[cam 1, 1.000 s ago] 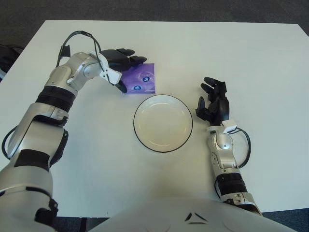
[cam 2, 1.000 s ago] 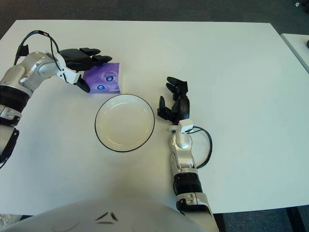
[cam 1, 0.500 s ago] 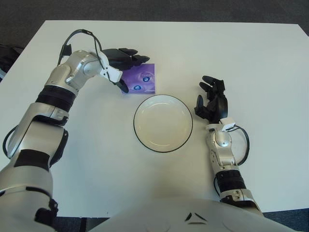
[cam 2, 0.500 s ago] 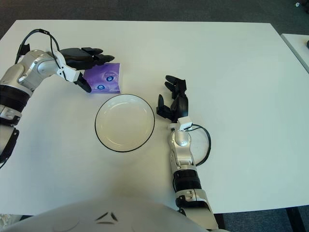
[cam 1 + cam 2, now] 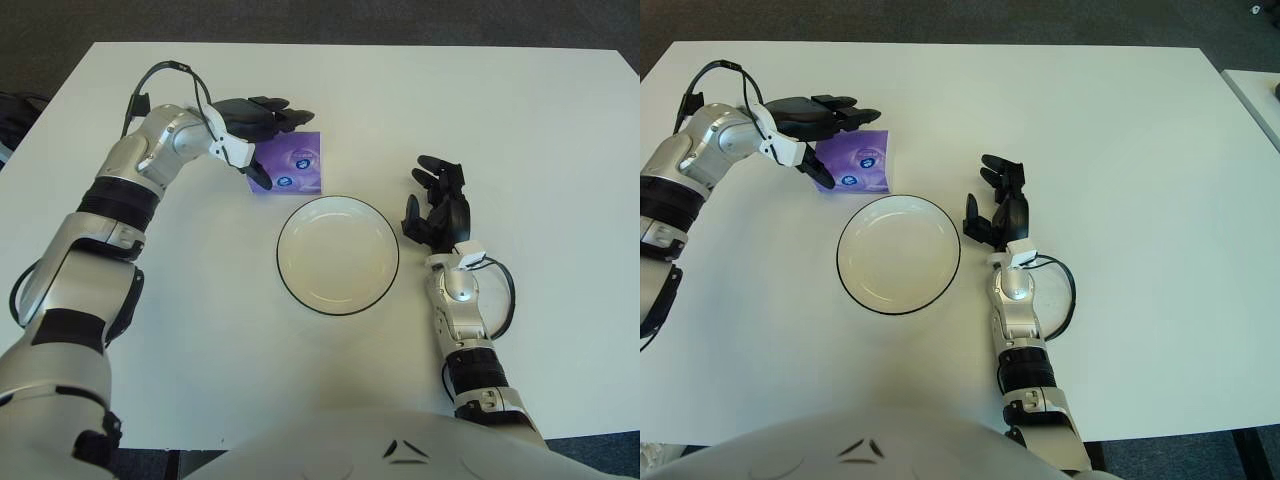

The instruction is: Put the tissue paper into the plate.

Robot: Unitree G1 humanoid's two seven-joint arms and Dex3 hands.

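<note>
A purple tissue pack (image 5: 294,166) lies flat on the white table, just behind and left of a white plate with a dark rim (image 5: 338,200). The plate holds nothing. My left hand (image 5: 258,128) reaches over the pack's left edge, upper fingers (image 5: 275,108) stretched above it and thumb at its near left corner; the fingers are spread around the pack and not closed on it. My right hand (image 5: 437,205) rests upright right of the plate, fingers relaxed and holding nothing.
The white table (image 5: 520,140) spreads wide on all sides of the plate. A dark cable (image 5: 165,75) loops off my left wrist. The floor beyond the table edges is dark grey.
My left hand has shifted slightly right and forward over the tissue pack, the thumb farther in from its left corner. The pack and plate have not moved. The right hand has barely moved.
</note>
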